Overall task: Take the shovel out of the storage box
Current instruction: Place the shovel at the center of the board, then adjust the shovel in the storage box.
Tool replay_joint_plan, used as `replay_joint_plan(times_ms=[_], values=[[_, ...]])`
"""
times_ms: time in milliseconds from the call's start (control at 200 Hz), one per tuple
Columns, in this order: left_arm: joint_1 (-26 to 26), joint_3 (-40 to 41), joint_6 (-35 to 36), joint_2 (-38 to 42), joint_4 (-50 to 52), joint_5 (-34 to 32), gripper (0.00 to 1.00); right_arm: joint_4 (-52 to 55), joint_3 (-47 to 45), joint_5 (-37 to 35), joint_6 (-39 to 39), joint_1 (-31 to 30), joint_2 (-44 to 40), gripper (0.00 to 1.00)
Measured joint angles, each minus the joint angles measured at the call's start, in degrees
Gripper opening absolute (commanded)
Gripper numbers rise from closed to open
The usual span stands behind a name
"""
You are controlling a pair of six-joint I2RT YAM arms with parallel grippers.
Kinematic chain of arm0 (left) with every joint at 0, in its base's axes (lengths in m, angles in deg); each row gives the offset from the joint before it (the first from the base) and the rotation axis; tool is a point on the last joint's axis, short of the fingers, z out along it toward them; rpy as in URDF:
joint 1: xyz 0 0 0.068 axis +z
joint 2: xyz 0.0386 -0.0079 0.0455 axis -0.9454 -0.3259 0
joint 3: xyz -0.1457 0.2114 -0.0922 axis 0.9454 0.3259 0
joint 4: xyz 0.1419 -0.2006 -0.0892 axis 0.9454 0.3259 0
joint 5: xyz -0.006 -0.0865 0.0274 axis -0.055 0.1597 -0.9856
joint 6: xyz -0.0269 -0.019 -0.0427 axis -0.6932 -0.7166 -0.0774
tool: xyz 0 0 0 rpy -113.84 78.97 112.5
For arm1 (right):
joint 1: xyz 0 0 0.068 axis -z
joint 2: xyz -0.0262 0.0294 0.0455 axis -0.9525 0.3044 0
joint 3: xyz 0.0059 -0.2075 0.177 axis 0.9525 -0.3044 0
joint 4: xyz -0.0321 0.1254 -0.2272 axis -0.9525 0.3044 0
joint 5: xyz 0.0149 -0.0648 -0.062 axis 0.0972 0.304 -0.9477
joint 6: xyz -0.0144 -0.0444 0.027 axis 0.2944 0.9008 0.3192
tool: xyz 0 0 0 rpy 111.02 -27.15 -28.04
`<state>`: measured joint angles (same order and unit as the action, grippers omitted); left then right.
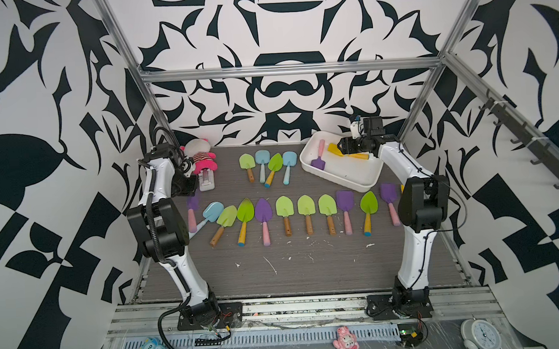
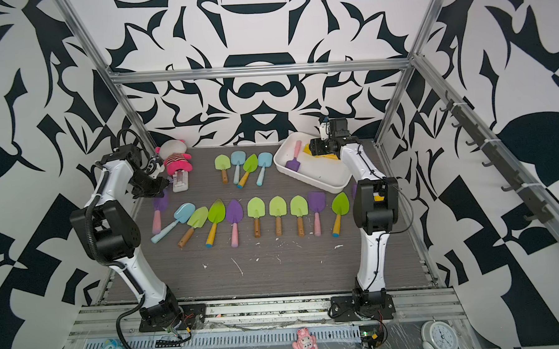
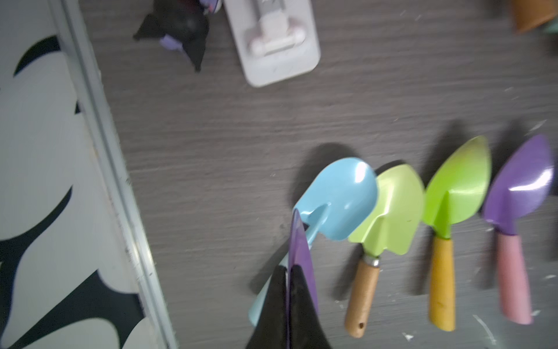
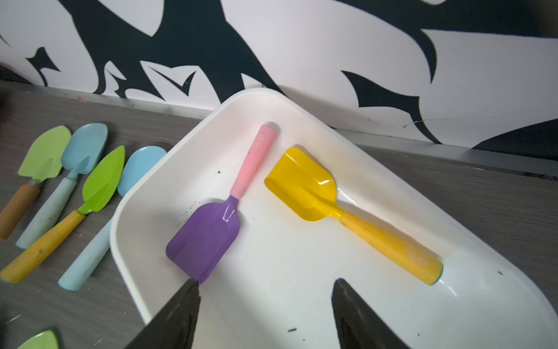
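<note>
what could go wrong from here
The open right end effector has one fingertip at the blade edge of the flat purple shovel with the pink handle in the white plastic storage box; closing there might only push it.
The all-yellow shovel beside it could get knocked.
The left end effector grips another purple shovel by its thin blade; it may slip.

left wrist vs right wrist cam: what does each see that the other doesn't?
Left wrist only: the left hand shut on the held purple shovel, seen edge-on in front of the pale blue shovel; a white holder lies further off.
Right wrist only: the storage box with the boxed purple shovel and yellow shovel lying apart inside, and the open, empty right hand over it.
Both: the grey table and the black-and-white wall.
</note>
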<state>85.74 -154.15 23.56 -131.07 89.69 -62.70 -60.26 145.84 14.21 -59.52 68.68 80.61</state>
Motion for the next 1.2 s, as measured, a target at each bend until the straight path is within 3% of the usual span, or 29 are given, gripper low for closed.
replay_joint_plan(times_ms=[230,520,690,840,975,1035,1200], values=[[2.29,2.97,7.23,-3.32,-2.64,-7.74,0.0,4.42,13.77,-0.17,0.35,2.32,10.16,0.73],[2.78,3.06,10.38,-11.26,-7.63,-9.03,0.01,12.15,33.38,-6.1,6.38,3.5,23.96,0.74],[1.99,2.91,10.86,-11.43,-9.03,-8.81,0.13,13.81,39.65,-6.75,9.29,3.82,31.19,0.75],[1.53,2.12,10.21,-14.47,-11.15,-8.41,0.34,13.9,40.0,-6.8,10.78,3.82,34.03,0.76],[1.36,1.53,9.03,-14.71,-12.85,-8.59,0.46,14.19,40.19,-6.82,11.5,3.82,34.47,0.75],[1.33,1.44,8.46,-14.71,-12.94,-8.85,0.56,14.29,39.6,-6.73,11.43,3.82,34.18,0.73],[1.33,1.2,6.51,-14.71,-13.07,-9.94,0.66,13.81,33.0,-6.29,10.91,3.67,30.64,0.62]])
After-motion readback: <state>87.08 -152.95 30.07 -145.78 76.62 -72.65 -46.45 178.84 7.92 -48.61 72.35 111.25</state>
